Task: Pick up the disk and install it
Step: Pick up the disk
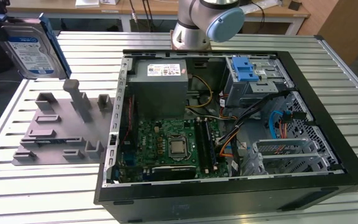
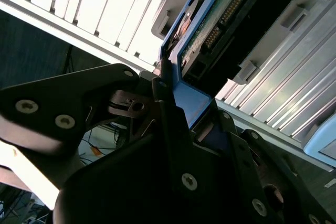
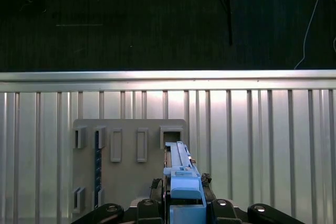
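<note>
Ribbed aluminium slats make up the worktable (image 1: 340,70) you are looking across, with wooden desks behind it. On it lies a big black computer tower (image 1: 229,196), on its side and open, so you can see inside. The robot's grey arm with a pale blue joint cap (image 1: 197,18) rises just behind the case.

Inside the case you will find a grey metal power-supply box with a white sticker (image 1: 160,88), a green motherboard (image 1: 173,144) below it, and a grey metal drive cage with a blue plastic latch (image 1: 251,77) toward the exterior view's right. Beside the case, on the exterior view's left, a flat grey plastic fixture plate with raised slots (image 1: 54,135) rests on the slats.

Your silver hard disk with the white-and-blue label and blue side rails (image 1: 33,46) is in the air at the exterior view's far left, standing on edge, outside the case and above the fixture plate. In the first wrist view it (image 3: 181,182) hangs over that plate (image 3: 126,182).

The black gripper (image 2: 189,108) is clamped on the disk's blue rail (image 2: 210,24), one finger on each side.
</note>
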Available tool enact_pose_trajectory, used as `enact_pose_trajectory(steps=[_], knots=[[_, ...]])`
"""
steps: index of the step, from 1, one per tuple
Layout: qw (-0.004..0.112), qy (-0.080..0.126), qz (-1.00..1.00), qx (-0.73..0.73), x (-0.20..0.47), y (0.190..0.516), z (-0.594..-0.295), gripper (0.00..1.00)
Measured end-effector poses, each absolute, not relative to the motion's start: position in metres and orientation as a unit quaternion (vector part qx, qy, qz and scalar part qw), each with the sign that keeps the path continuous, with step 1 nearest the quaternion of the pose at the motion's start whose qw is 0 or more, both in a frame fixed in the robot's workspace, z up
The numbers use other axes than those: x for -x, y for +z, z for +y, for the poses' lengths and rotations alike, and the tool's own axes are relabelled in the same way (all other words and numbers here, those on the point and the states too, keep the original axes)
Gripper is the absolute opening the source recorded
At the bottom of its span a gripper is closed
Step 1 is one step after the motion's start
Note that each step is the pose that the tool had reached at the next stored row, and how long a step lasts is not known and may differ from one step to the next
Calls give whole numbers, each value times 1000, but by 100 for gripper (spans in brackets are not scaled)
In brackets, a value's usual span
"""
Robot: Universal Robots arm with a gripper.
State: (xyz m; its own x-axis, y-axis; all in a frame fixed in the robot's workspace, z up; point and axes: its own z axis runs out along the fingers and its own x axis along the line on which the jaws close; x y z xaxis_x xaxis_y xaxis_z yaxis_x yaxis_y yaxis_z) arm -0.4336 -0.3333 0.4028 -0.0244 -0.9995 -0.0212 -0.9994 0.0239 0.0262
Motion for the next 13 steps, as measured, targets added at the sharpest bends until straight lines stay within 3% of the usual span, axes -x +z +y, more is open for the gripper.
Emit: enact_pose_trajectory(steps=[13], knots=[[1, -17, -716, -698, 434, 405, -333, 36]])
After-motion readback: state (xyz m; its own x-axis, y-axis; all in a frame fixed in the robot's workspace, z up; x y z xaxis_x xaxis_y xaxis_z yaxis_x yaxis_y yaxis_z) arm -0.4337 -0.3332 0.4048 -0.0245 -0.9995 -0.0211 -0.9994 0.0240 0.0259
